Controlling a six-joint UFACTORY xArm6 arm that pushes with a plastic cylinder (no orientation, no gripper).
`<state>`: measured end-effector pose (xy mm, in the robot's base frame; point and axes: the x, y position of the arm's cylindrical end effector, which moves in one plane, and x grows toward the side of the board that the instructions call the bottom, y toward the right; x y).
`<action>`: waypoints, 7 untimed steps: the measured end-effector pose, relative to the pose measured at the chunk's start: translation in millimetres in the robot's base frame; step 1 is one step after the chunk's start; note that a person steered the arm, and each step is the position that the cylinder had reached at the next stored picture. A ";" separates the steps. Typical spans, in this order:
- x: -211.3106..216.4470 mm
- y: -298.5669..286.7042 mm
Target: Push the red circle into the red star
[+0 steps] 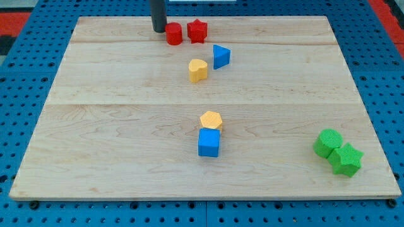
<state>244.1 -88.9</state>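
Resting blocks dot pale wooden board (126, 126) over blue pegboard (25, 75).

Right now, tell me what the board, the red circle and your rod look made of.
Board: pale wood, visible grain and plank seams, matte. Red circle: probably plastic or painted, uniform colour, dull sheen. My tip, just left of it: dark, smooth, likely metal or plastic.

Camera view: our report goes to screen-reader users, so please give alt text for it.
My tip sits just left of the red circle, which nearly touches the red star at the wooden board's top edge. Yellow, blue and green blocks lie scattered elsewhere.
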 end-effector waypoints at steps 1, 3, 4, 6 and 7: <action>19.1 -11.1; 20.5 27.8; 22.2 32.1; 28.3 32.1; 87.1 38.4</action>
